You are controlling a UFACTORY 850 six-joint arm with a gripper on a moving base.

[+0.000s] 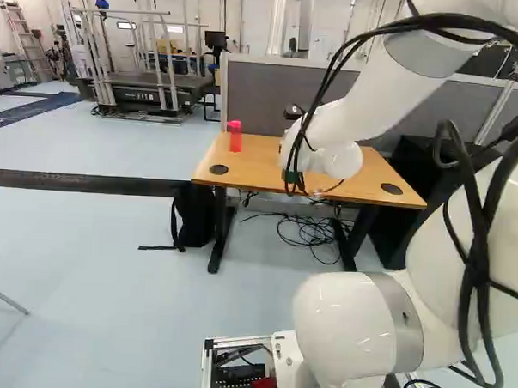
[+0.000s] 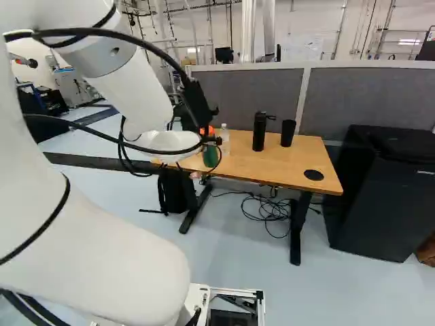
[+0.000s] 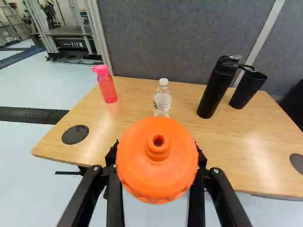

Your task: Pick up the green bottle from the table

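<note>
Spreading left to right, the table (image 3: 239, 151) lay under the white arm (image 2: 136, 98), which sloped forward and down to its near side. The black gripper (image 3: 157, 152) held the green bottle (image 2: 210, 155) there, its base hidden. A weak squeeze risked a slip; a low forward push risked toppling the clear bottle (image 3: 162, 100) on the far side.

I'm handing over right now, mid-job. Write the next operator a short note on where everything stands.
Gripper: shut on the green bottle, around its upper part.
Job's things: green bottle in the grip, by the front edge of the table; clear bottle standing beyond it.
Done: grasp made.
Left: confirm the lift. It seems off the table, but its base isn't plainly visible; if unsure, raise gently.
</note>
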